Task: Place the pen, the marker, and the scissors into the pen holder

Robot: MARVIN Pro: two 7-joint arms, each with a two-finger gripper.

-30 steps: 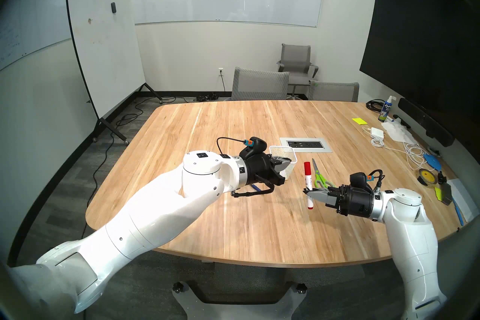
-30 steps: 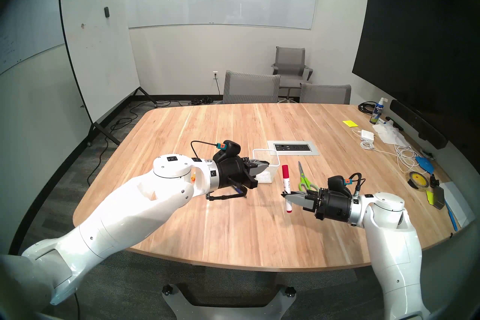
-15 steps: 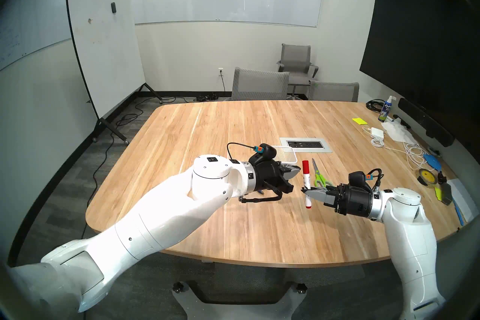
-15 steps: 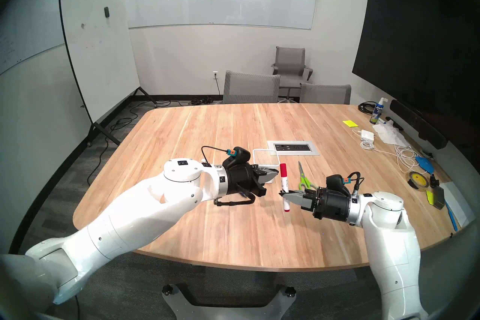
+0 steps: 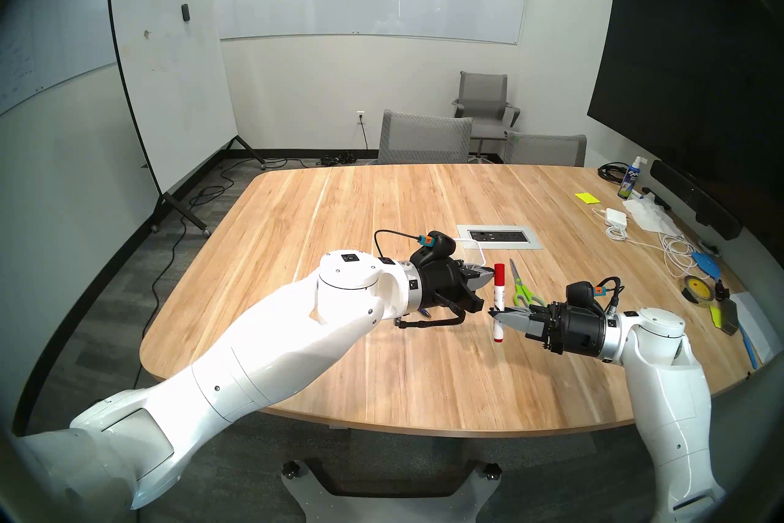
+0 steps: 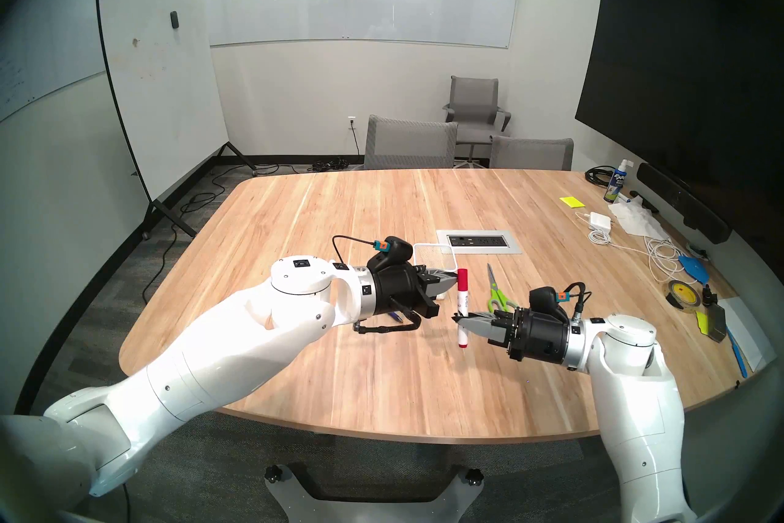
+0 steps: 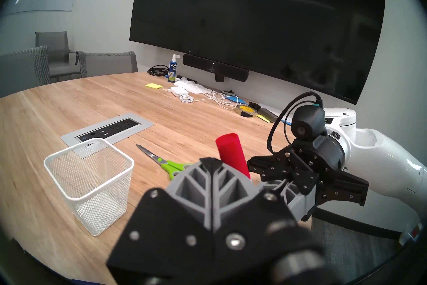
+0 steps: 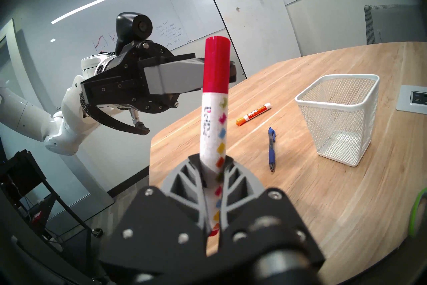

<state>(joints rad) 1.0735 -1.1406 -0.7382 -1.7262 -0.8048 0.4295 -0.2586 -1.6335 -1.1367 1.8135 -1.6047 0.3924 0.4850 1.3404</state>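
Head pair looks down from high behind both arms across the table (image 5: pixel 424 361) toward the far chairs, the right eye's picture sitting a touch to one side of the left's. Left wrist camera sits close behind its own fingers, facing across the table to the screen (image 7: pixel 254 11) wall, with the holder (image 7: pixel 92 185) near. Right wrist camera looks the opposite way, toward the whiteboard (image 8: pixel 249 18) (marker (image 8: pixel 213 115) right up against the lens). Both wrist views share the holder, and each catches the other arm.

Wooden table (image 5: pixel 382 361): pen holder (image 8: pixel 339 120), pen (image 8: pixel 271 148), scissors (image 5: pixel 521 284), orange-capped marker (image 8: pixel 254 113).
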